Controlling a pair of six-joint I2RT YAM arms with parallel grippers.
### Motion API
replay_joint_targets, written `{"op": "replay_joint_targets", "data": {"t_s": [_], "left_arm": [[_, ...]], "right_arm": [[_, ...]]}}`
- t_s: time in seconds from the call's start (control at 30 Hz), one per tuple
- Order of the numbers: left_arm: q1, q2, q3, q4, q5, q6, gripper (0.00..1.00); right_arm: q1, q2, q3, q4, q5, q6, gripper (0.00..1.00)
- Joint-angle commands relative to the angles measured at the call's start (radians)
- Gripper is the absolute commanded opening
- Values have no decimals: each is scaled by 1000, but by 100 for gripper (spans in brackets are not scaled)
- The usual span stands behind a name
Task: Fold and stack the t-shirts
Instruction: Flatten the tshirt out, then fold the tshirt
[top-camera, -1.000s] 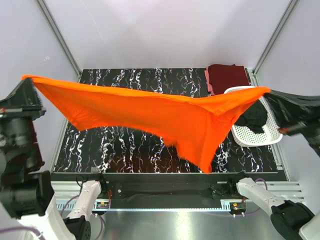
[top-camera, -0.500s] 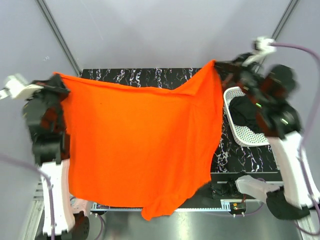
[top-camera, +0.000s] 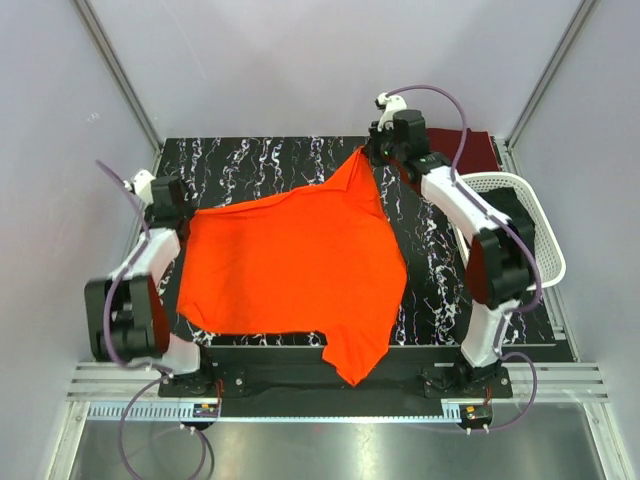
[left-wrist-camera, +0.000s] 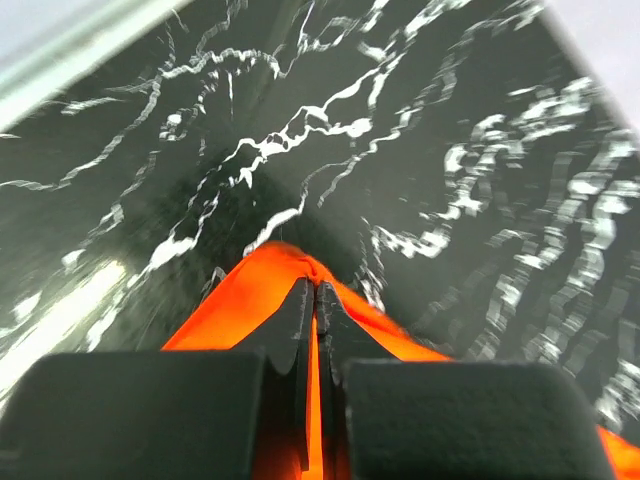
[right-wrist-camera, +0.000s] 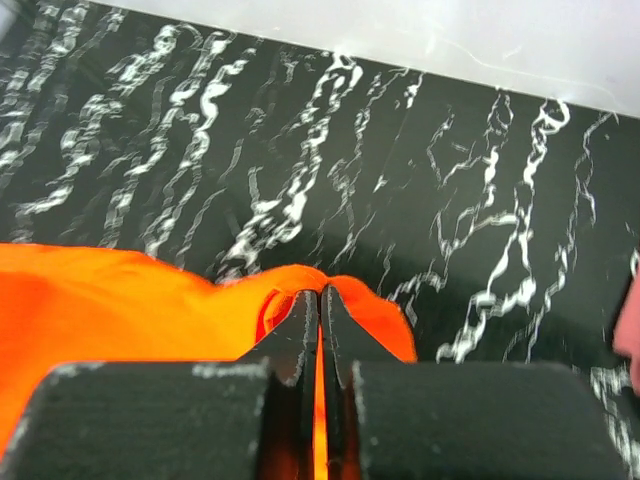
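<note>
Corners of the bright orange short-sleeved cloth t-shirt (top-camera: 290, 265), spread over the centre of the black white-veined surface (top-camera: 250, 160), sit clamped in the left gripper (left-wrist-camera: 315, 300) at mid-left and the right gripper (right-wrist-camera: 320, 300) at upper right.

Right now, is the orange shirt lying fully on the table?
No, one corner of the orange shirt droops past the near edge of the table.

Work cell, seen from above. A black table top (top-camera: 250, 160) veined with white, like marble, fills the middle. Plain pale grey walls (top-camera: 320, 60) close it in on three sides, with slanting aluminium posts (top-camera: 123, 85) at the corners. A brushed metal surface (top-camera: 330, 450) lies along the near edge. Lighting is even and diffuse.
</note>
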Motion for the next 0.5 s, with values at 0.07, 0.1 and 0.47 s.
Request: {"op": "replay_joint_targets", "data": {"t_s": [0.07, 0.1, 0.47], "left_arm": [[45, 285, 263, 128, 68, 12, 0], [51, 328, 311, 108, 79, 19, 0], [100, 497, 500, 33, 164, 41, 0]], "right_arm": [[-26, 204, 266, 65, -24, -63, 0], [-29, 233, 298, 50, -31, -62, 0], [-40, 459, 662, -160, -68, -68, 0]]}}
